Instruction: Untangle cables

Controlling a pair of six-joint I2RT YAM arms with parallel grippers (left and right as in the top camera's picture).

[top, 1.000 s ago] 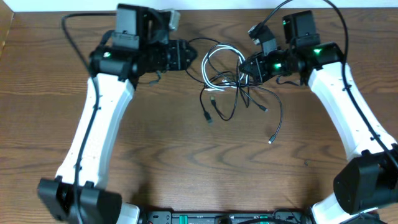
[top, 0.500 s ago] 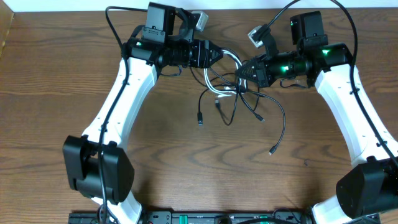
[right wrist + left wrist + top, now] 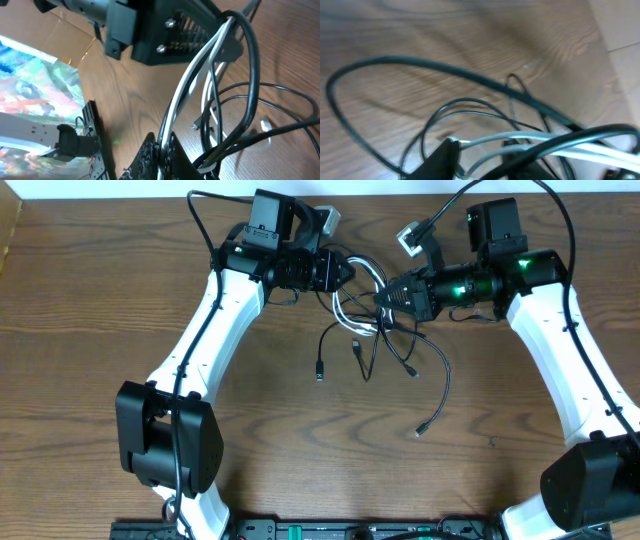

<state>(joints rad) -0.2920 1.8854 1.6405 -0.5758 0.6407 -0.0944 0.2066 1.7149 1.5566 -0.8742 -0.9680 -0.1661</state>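
The left tool (image 3: 349, 273) is pushed in at the left side of the cables (image 3: 372, 330), at the far middle of the tabletop (image 3: 250, 450). The right wrist view shows loops of cord hooked over its tip. I reckon it is there as an anchor, so that a pull from the other side can open the knot. Its own view is blurred, with white strands crossing between two dark fingers (image 3: 440, 160), and I cannot tell whether they pinch anything.

The right tool (image 3: 381, 297) faces it, close by on the knot's right side. It is closed on the white cable (image 3: 191, 75), with a black cord drawn into the same slit. That looks like the working grip.

The bundle between the two tools runs left to right. The loose tails fall away from it toward the robot's side of the tabletop. One short black tail (image 3: 320, 370) points almost straight that way. The longest black cord (image 3: 443, 375) sweeps out to the right, and its plug (image 3: 421, 432) lies well apart from the knot.
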